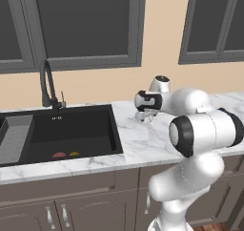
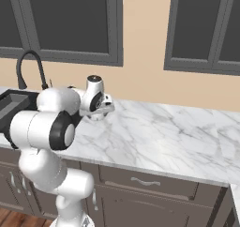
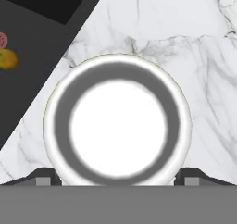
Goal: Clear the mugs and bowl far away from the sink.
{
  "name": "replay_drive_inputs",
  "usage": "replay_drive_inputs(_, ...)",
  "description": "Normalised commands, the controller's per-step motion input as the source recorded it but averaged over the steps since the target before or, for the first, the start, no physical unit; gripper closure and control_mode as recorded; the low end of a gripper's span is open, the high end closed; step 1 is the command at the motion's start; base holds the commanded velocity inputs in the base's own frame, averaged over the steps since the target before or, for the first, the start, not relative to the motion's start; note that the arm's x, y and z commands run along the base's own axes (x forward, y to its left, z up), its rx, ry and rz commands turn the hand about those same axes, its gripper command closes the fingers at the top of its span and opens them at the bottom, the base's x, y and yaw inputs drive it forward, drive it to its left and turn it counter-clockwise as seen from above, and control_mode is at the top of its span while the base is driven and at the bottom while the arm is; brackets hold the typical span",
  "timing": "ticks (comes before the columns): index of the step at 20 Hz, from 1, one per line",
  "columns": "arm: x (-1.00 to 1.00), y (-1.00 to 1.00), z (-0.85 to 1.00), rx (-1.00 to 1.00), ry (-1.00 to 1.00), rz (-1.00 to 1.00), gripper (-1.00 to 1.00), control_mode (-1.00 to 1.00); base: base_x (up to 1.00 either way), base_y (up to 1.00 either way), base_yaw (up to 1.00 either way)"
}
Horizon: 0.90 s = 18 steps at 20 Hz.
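Worktop (image 1: pixel 138 144) of white marble carries the black sink (image 1: pixel 71 130) at its left in the left base view. Looking down from my hand, a white mug (image 3: pixel 118 126) stands upright on the marble beside the sink, between the spread fingers of my released tool (image 3: pixel 118 179).

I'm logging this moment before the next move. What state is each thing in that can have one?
mug: upright on the marble counter, mouth up, empty, between the finger tips.
gripper: open, straddling the mug.
sink: two small items at its bottom.
tap: no water running.
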Motion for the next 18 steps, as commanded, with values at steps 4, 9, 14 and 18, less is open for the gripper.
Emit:
replay_drive_inputs(4, -0.53, 0.0, 0.71, 0.0, 0.0, 0.0, 1.0, -1.0, 0.0, 0.0, 0.0)
replay_drive_inputs(9, -0.52, 0.0, 0.73, 0.0, 0.0, 0.0, 1.0, -1.0, 0.0, 0.0, 0.0)
replay_drive_inputs(14, -0.6, 0.0, 0.59, 0.03, -0.01, 0.0, 1.0, -1.0, 0.0, 0.0, 0.0)
replay_drive_inputs(18, -0.66, 0.0, 0.4, 0.03, -0.04, 0.0, 1.0, -1.0, 0.0, 0.0, 0.0)
